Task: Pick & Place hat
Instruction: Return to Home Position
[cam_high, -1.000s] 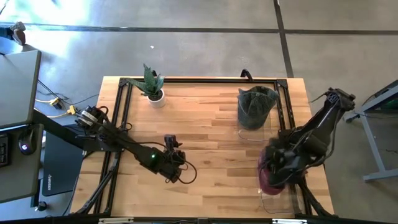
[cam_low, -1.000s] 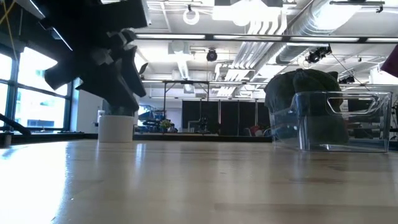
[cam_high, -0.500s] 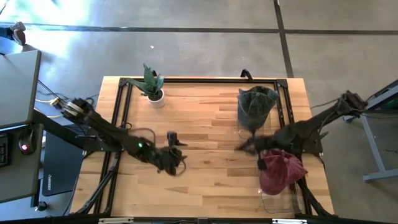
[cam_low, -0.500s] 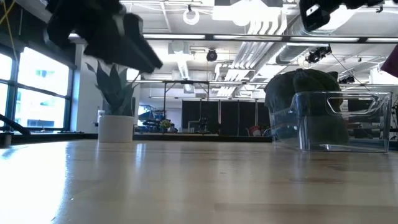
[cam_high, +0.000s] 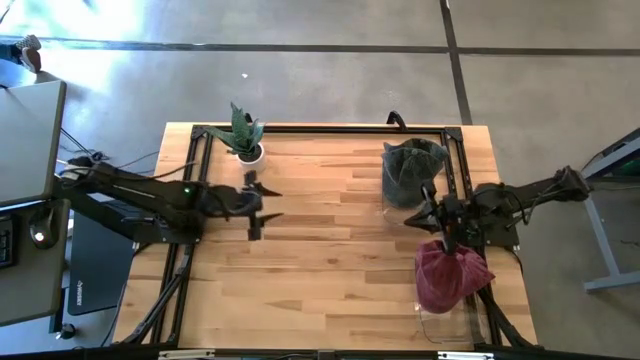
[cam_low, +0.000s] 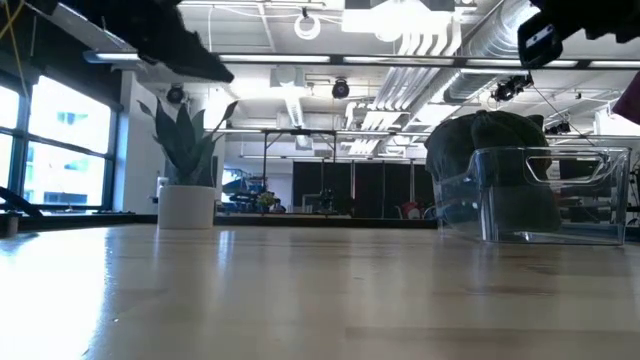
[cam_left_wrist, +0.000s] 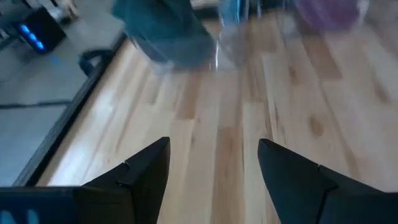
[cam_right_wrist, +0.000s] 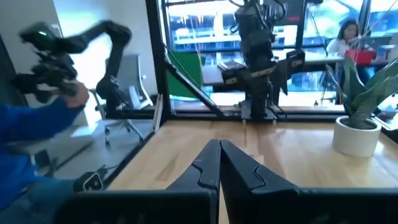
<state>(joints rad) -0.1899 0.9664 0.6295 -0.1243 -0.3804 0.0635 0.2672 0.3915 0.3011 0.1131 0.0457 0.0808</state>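
Homing seems in hand: black cap (cam_high: 411, 168) and red cap (cam_high: 450, 276) sit binned by the tabletop's (cam_high: 330, 262) right edge; left gripper (cam_high: 264, 203), apart, and right gripper (cam_high: 420, 214), together, need only retract.

On your table (cam_high: 330, 285), the plant (cam_high: 245, 140) stands back-left; at right — far bin (cam_high: 400, 216) holding one cap (cam_high: 412, 168), near bin (cam_high: 445, 325) the other cap (cam_high: 450, 275), seemingly overhanging.

No writing, label, brand, number or sign can be read in any view.
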